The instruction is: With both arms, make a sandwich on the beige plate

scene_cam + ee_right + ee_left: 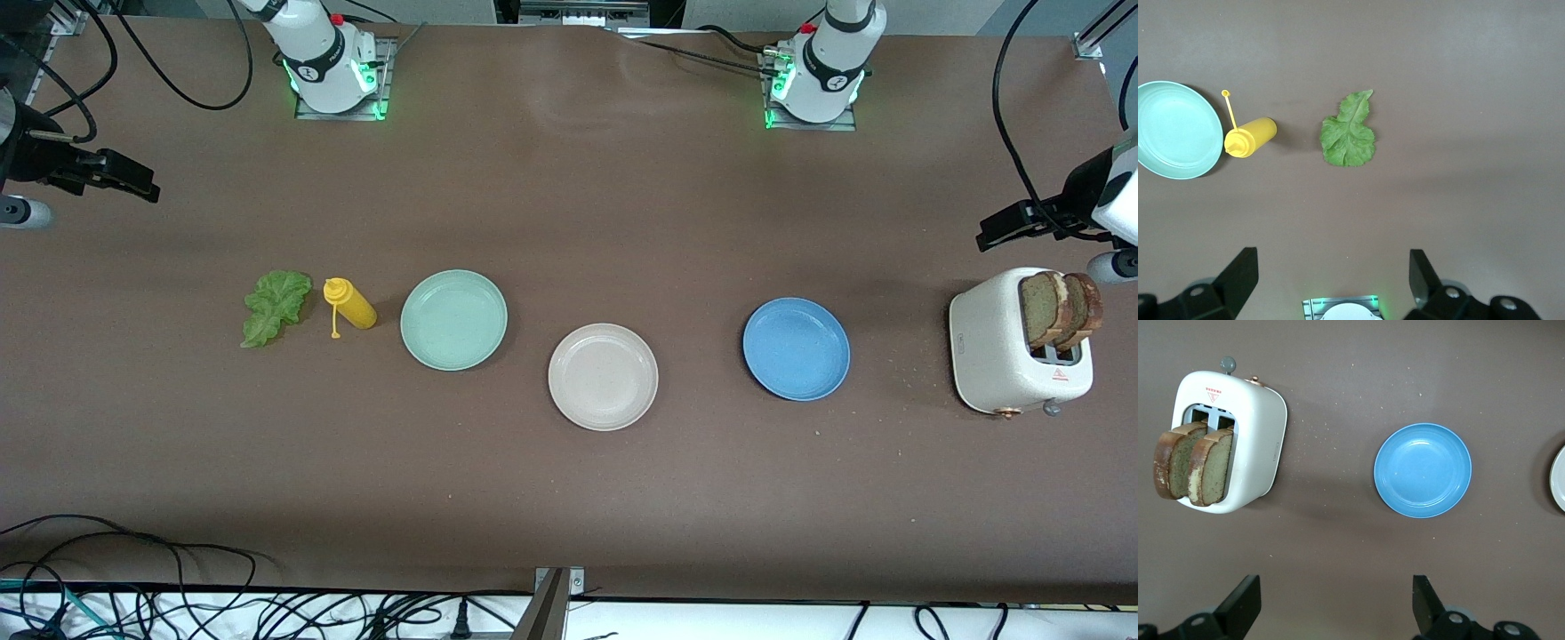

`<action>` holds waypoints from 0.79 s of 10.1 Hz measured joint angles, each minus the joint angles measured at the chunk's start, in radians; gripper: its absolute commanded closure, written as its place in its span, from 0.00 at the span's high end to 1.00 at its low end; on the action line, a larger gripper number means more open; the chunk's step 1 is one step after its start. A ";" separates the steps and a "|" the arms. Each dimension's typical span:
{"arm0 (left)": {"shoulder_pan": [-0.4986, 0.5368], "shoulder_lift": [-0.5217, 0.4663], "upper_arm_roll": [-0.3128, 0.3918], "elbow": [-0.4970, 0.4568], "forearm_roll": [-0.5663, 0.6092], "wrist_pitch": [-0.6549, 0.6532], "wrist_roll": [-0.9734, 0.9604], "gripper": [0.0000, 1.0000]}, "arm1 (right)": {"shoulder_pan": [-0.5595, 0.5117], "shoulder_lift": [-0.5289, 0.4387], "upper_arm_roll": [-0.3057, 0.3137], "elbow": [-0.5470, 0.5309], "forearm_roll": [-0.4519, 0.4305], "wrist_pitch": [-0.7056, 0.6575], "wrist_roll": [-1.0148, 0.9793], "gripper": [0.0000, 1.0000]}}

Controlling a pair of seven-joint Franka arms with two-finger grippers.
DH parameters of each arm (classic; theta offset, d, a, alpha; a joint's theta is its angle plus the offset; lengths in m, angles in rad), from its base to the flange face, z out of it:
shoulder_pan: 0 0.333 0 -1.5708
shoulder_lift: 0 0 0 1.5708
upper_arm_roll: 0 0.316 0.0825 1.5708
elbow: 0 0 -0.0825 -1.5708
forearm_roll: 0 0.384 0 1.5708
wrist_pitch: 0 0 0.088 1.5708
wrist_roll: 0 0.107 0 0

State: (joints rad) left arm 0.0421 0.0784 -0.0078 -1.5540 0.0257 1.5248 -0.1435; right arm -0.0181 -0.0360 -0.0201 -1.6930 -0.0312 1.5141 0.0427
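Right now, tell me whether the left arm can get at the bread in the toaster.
Probably yes. The left claw is open and hangs over bare table beside the toaster. Both bread slices stand well out of the slots, with nothing over or against them.

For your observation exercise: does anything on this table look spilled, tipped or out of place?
Yes. The yellow squeeze bottle stands upright between the lettuce leaf and the mint-green plate, its cap off but tethered. Crumbs speckle the table beside the toaster.

Bare beige plate [603, 377] lies reachable from above (mint plate [453, 319] and blue plate [796, 348] flank it).
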 measured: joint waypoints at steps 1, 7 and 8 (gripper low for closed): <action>0.000 0.000 0.000 0.000 0.000 0.000 0.000 1.00 | 0.000 0.000 -0.001 0.000 0.000 0.000 0.000 1.00; 0.001 0.000 0.000 0.000 0.000 0.000 0.000 1.00 | 0.000 0.000 -0.011 -0.001 0.001 -0.001 0.000 1.00; 0.001 0.002 0.001 0.000 0.000 0.000 0.000 1.00 | 0.000 0.000 -0.011 -0.001 0.001 -0.001 0.000 1.00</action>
State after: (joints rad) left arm 0.0430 0.0802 -0.0072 -1.5539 0.0257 1.5247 -0.1435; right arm -0.0183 -0.0356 -0.0315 -1.6935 -0.0305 1.5131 0.0430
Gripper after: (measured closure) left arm 0.000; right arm 0.000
